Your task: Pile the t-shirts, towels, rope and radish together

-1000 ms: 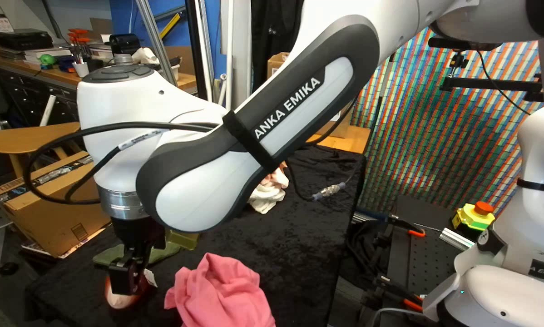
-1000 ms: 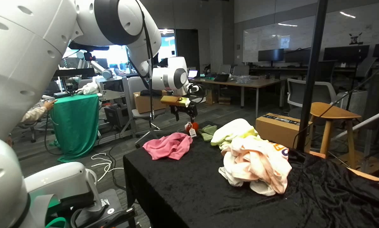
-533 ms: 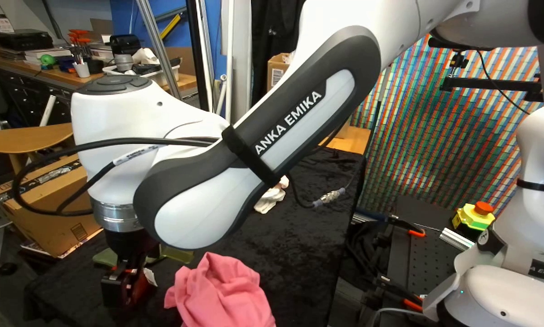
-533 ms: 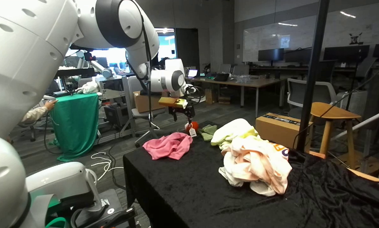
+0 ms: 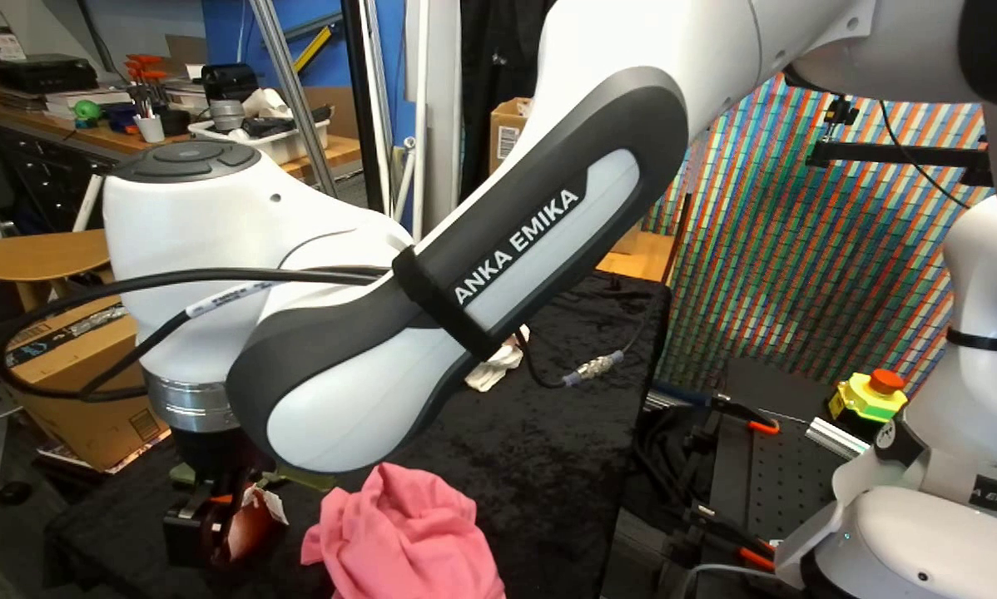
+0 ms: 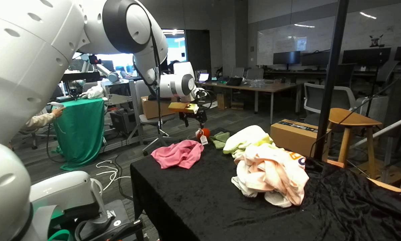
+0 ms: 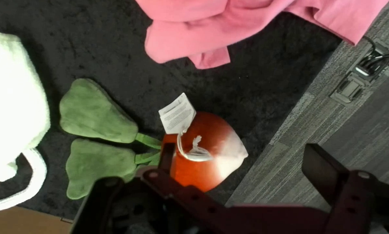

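Observation:
The plush radish, red with a white tip, green leaves and a white tag, lies on the black-covered table in the wrist view (image 7: 214, 143) and both exterior views (image 5: 253, 526) (image 6: 205, 133). My gripper (image 7: 240, 152) is open. One finger overlaps the radish's leaf end in the wrist view; the other is out past its tip, over the floor. The gripper partly hides the radish in an exterior view (image 5: 195, 532). A crumpled pink t-shirt (image 6: 177, 154) lies beside the radish. A pale yellow towel (image 6: 245, 138) touches a peach t-shirt (image 6: 270, 170). A white rope-like loop (image 7: 35, 178) shows beside the towel.
The table edge (image 7: 266, 146) runs close past the radish's tip, with grey floor beyond. A dark upright pole (image 6: 329, 80) stands behind the table. A cardboard box (image 6: 296, 137) and a wooden stool (image 6: 354, 117) stand beyond it.
The arm and gripper have moved lower and to the left in an exterior view, so more of the radish shows beside the fingers. The cloths and radish have not visibly moved.

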`<state>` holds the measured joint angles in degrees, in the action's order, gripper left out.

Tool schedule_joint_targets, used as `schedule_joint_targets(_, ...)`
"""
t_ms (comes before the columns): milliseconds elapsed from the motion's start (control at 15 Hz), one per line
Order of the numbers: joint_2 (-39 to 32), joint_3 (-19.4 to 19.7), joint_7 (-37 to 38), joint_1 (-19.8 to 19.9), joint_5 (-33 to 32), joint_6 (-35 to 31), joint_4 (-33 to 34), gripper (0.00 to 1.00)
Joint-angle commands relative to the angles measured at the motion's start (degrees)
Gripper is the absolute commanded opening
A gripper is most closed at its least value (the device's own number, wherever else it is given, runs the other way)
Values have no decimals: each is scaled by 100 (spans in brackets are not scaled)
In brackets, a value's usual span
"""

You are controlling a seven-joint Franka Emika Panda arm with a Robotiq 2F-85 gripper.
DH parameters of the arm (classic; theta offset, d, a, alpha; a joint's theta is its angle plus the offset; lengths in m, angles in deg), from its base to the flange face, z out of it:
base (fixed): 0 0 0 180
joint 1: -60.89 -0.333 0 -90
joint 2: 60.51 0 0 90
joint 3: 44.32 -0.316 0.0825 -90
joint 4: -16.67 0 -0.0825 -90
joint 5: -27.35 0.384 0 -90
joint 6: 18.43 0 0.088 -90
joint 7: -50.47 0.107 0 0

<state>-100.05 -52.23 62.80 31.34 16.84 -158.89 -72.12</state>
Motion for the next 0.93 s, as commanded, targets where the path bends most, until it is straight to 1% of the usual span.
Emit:
schedule_joint_targets(0,-294,155,183,-197,-197,213,553,100)
schedule_joint_targets(467,-767,316,254,-396,-214,520,1290,100)
schedule_joint_targets(533,-914,350,262,-412,-217,553,1467,100)
schedule_joint_targets(867,-1189,426,277,-432,-183,833,1940,100)
